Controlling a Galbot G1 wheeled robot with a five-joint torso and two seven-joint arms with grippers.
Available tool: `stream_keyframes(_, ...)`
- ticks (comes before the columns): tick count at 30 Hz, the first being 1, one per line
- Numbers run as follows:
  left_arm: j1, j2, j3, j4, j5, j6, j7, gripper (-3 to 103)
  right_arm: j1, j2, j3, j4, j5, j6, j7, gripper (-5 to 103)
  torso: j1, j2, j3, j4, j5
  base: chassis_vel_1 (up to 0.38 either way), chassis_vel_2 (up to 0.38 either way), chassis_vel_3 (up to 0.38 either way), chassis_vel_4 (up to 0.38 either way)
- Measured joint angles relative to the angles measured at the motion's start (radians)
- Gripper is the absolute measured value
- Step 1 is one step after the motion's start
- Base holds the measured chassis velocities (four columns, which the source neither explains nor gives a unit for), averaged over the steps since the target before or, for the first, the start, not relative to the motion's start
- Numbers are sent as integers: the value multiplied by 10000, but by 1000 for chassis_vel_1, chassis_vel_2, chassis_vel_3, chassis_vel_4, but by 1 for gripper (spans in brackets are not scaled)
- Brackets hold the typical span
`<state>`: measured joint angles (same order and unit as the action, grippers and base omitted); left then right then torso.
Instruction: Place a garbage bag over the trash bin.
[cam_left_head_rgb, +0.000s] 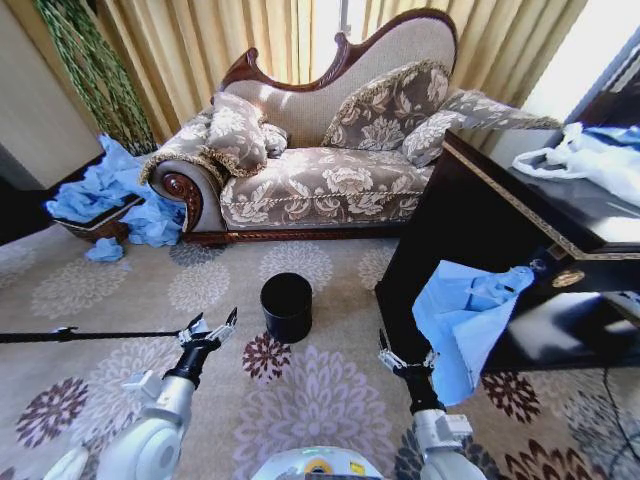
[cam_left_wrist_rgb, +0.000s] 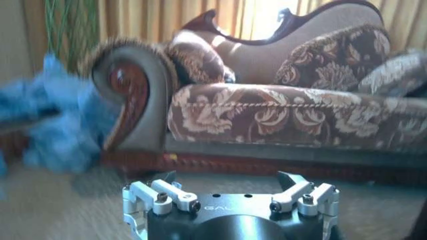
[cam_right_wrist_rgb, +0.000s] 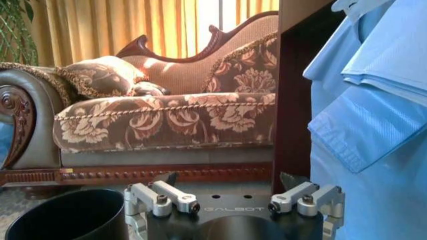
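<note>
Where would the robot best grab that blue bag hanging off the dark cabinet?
Probably the garbage bag at its loose lower hanging edge, approached from the carpet side by the open right gripper just beside it. That part drapes free of the cabinet, so fingers could close around it.

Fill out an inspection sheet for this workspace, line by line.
Surface: patterned carpet.
Job's things: black trash bin upright on the carpet, unlined; light-blue garbage bag hanging from the dark cabinet.
Clutter: heap of blue bags by the woven basket; white bag on the cabinet top.
Grippers: left end effector open, empty; right end effector open, beside the hanging bag.
Cables: black cable beside the cabinet.
Surroundings: floral sofa, curtains.
</note>
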<state>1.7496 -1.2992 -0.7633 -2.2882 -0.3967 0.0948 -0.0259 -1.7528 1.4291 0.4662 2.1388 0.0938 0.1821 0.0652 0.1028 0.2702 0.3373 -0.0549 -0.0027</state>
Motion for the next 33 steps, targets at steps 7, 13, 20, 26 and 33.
stream_keyframes(7,255,-150,55,126,794,-553,-161,100,144,-1,-35,-8,-22,0,145,100,0,0,0,-1,1,0,0,0,0)
stream_keyframes(13,650,-317,67,119,935,-918,-172,100,223,21,6,114,109,-56,225,100,0,0,0,0,1,0,0,0,0)
stream_keyframes(20,596,-326,167,55,662,-858,-181,100,231,-4,9,214,275,-137,252,100,0,0,0,-1,1,0,0,0,0)
stream_keyframes(26,514,-278,182,102,696,-845,-185,100,251,31,-42,216,271,-162,252,100,0,0,0,-1,1,0,0,0,0)
stream_keyframes(33,514,-238,261,116,212,-680,-208,100,284,32,-98,223,257,-200,251,100,0,0,0,1,1,0,0,0,0)
